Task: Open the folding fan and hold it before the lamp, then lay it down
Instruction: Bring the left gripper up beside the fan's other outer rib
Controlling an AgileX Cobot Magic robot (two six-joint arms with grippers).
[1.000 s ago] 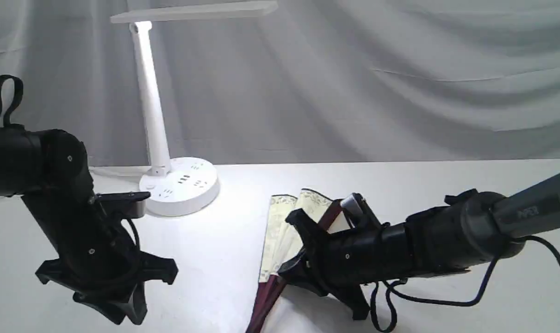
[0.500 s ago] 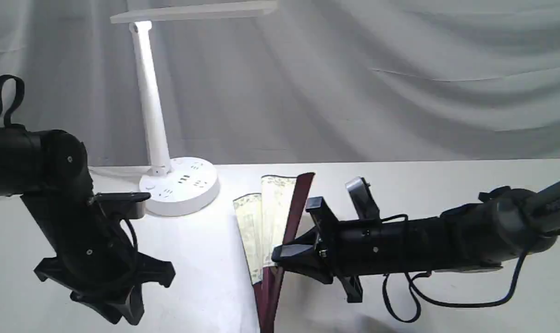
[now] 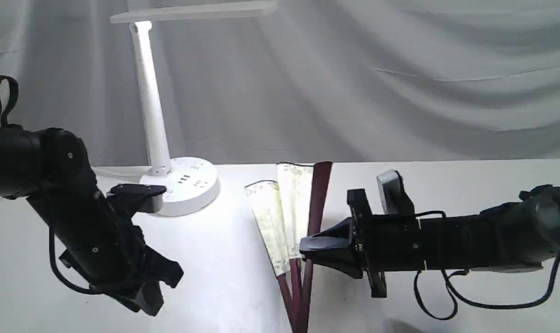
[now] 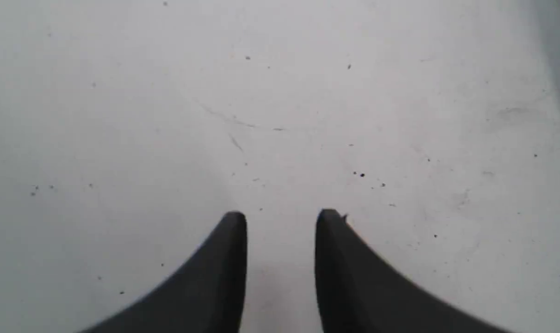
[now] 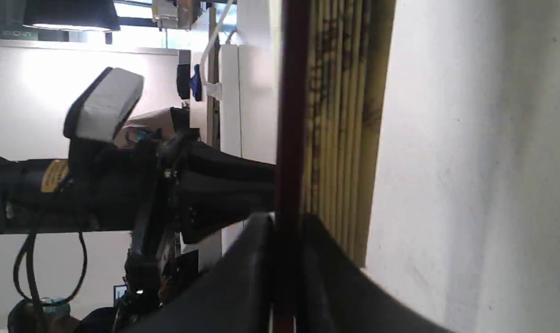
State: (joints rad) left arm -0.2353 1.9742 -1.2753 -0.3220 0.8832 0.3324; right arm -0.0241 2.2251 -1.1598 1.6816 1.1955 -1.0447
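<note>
"Folding fan (image 3: 291, 203): where do you have it?"

"Near the middle of the desk (image 3: 469, 185), standing almost upright with only a few pleats open. It is well to the right of the lamp (image 3: 150, 106) and not touching it. Its pivot end runs off the bottom of my exterior view, so I cannot say whether it rests on anything."

"And the grip?"

"My right fingers (image 5: 243, 268) are pinched tight on one maroon guard, about midway along. My left fingers (image 4: 224, 259) stand partly apart with nothing between them, above bare desk and well away from the fan."

"What worries you?"

"It's one narrow pinch on a slim stick. I judge the guard could swivel or slide in that pinch if I swing fast, and the loose leaf could flop shut. If I bring the left side in to spread it and catch paper rather than wood, a pleat could crease or tear. Going lampward, a wide leaf could clip the slim stem."
</note>
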